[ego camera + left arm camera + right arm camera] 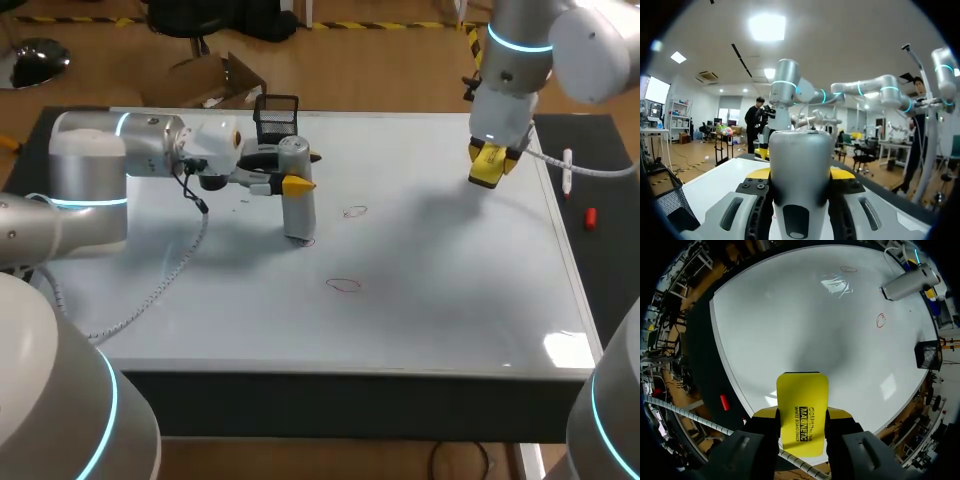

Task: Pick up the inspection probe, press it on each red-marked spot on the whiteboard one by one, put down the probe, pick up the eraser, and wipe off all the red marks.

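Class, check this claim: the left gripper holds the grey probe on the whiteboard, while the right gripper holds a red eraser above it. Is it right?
No. The eraser in the right gripper is yellow, not red; the right wrist view shows it. The left gripper does hold the grey probe on the whiteboard.

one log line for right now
left gripper shut on probe, upright on whiteboard | right gripper shut on eraser, hovering | red marks unwiped

One probe, one eraser, three red marks, one mesh basket, one whiteboard.
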`<state>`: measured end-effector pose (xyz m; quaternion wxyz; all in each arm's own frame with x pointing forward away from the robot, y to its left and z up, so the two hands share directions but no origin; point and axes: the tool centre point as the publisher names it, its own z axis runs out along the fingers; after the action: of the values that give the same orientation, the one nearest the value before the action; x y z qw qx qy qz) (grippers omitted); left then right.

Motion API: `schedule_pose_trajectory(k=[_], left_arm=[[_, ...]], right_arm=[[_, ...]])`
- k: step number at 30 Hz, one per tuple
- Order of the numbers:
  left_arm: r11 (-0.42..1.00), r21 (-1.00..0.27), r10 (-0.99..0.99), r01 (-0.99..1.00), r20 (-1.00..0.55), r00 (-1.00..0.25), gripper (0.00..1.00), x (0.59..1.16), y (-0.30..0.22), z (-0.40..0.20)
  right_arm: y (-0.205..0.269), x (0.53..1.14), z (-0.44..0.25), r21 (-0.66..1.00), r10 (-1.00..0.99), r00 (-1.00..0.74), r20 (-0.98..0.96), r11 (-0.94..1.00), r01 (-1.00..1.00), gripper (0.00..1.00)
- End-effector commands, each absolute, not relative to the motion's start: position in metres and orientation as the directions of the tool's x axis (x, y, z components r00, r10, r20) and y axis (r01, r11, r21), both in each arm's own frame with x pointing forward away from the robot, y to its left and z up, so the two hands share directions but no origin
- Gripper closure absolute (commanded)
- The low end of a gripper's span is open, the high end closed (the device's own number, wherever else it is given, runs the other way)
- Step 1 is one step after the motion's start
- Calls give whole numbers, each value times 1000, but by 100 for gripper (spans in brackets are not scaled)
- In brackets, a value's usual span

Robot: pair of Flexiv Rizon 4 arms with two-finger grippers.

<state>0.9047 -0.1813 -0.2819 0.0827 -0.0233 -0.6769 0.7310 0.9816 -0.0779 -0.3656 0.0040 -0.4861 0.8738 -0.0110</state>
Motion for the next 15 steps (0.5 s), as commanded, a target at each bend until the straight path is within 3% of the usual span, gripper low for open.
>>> schedule_pose_trajectory(k=[1, 15], left_arm=[[-69, -995, 145, -78, 68, -987, 100, 899, -177, -264], [-87, -996, 128, -27, 16, -992, 100, 913, -166, -235]], right_arm=[[-78, 982, -365, -24, -851, -526, 7, 525, -851, 100], [-78, 982, -365, -24, -851, -526, 7, 525, -851, 100]])
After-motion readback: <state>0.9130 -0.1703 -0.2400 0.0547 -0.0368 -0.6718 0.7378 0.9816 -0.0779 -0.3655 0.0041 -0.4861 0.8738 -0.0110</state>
